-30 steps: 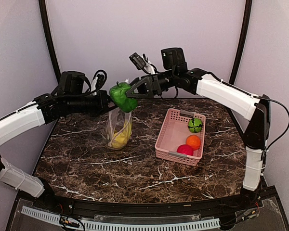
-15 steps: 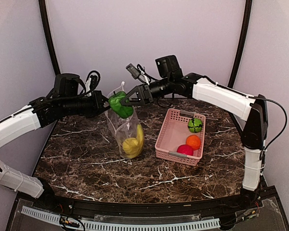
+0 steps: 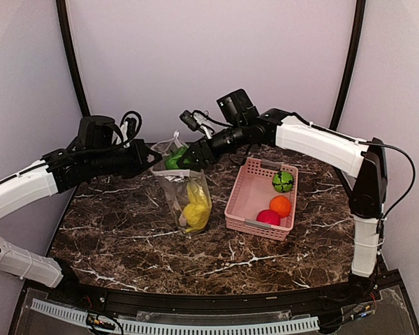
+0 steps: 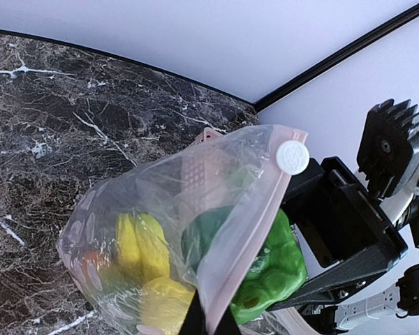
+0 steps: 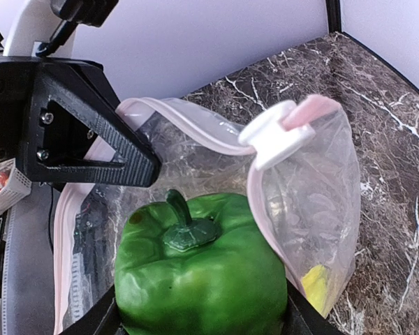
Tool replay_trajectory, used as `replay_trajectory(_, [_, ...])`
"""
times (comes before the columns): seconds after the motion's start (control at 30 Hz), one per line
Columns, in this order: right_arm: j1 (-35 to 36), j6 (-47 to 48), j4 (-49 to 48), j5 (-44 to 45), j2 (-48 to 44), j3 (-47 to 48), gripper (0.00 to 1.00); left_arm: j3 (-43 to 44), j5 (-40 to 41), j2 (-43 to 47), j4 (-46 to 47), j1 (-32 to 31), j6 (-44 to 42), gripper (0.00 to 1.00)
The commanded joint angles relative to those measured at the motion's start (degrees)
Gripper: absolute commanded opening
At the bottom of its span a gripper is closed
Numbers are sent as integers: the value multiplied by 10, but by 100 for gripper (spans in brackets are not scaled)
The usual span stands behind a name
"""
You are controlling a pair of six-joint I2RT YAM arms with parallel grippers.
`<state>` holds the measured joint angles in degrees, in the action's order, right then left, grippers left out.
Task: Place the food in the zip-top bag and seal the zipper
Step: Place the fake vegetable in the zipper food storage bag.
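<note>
The clear dotted zip-top bag (image 3: pixel 186 199) hangs upright on the marble, with yellow food (image 3: pixel 195 202) in its bottom. My left gripper (image 3: pixel 153 158) is shut on the bag's pink zipper (image 4: pixel 248 234) edge and holds the mouth up. My right gripper (image 3: pixel 184 158) is shut on a green pepper (image 5: pixel 202 279) right at the open mouth, partly past the rim (image 4: pixel 272 269). The white zipper slider (image 5: pixel 274 137) sits on the rim beside the pepper. A green ball (image 3: pixel 283 181), an orange (image 3: pixel 281 205) and a red-pink ball (image 3: pixel 268 218) lie in the basket.
The pink lattice basket (image 3: pixel 246 188) stands just right of the bag, under the right arm. Dark marble table (image 3: pixel 126 237) stretches in front and to the left. A flat wall closes off the back.
The right gripper has carried the green pepper down and left into the bag's mouth. The bag's bottom has swung right, and the bag now rests nearer the basket.
</note>
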<state>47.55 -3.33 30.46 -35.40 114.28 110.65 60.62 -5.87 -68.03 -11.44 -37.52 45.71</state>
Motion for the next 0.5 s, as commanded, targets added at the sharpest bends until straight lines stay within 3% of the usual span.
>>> replay_trajectory(0.0, [7,30,43,68,7,18,49,-15,2,9,35,-1,15,1])
replay_trajectory(0.23, [38,78,106,117,44,79,51,-4,-11,-16,60,-2,21,1])
replay_trajectory(0.47, [47,96,125,147,37,91,62,13,-5,-35,55,-2,11,1])
